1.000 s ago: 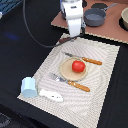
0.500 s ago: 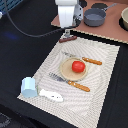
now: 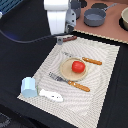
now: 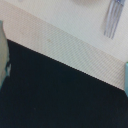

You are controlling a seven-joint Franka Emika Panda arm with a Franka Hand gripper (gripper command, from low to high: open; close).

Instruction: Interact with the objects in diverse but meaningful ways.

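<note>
My gripper (image 3: 61,40) hangs well above the left edge of the striped placemat (image 3: 102,75), just to the exterior view's left of the dark brown sausage (image 3: 69,38), which lies there. The jaws look open and empty; the wrist view shows mat and dark table between the fingers (image 4: 3,50). The red tomato (image 3: 77,66) sits on a tan plate (image 3: 66,71) at the mat's middle. The light blue cup (image 3: 28,86) and the white elongated piece (image 3: 51,95) lie at the mat's near left corner.
An orange-handled fork (image 3: 70,82) lies in front of the plate and an orange-handled knife (image 3: 92,61) behind it. Grey pots (image 3: 94,18) stand on a brown board at the back right. The fork's tines (image 4: 114,17) show in the wrist view.
My gripper has moved toward the exterior view's left and higher, from above the sausage to beside it. The objects have not moved.
</note>
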